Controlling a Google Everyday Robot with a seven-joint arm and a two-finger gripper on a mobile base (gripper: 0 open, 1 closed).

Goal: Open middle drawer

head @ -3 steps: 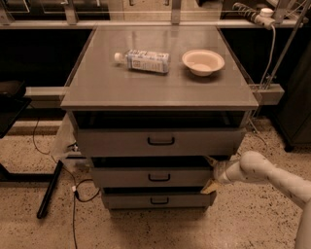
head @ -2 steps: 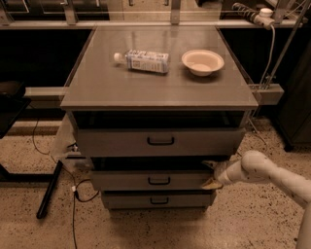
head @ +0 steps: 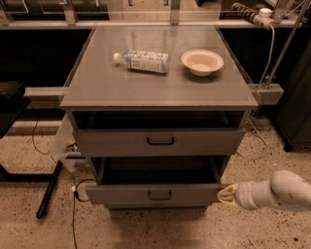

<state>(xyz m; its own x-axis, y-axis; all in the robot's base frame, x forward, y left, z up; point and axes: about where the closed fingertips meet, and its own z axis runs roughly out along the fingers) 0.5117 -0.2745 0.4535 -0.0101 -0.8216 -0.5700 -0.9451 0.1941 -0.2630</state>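
Observation:
The middle drawer [head: 121, 194] is a wide grey metal drawer with a small black handle [head: 160, 195] in the centre of its front. It stands pulled out from the cabinet, and its dark grey interior [head: 158, 171] shows. My gripper [head: 226, 194] is at the right end of the drawer's front, level with it, on a pale arm [head: 272, 192] that comes in from the right. The top drawer [head: 116, 142] above is also slightly out. The bottom drawer is hidden under the middle one.
On the grey cabinet top [head: 97, 90] lie a plastic bottle [head: 143, 61] on its side and a pale bowl [head: 202, 62]. A black bar [head: 48, 189] and cables [head: 74, 204] lie on the speckled floor at the left. A power strip [head: 250, 12] hangs at the back right.
The middle drawer has slid out toward the camera and now covers the bottom drawer's front. My gripper has moved forward with the drawer's right end.

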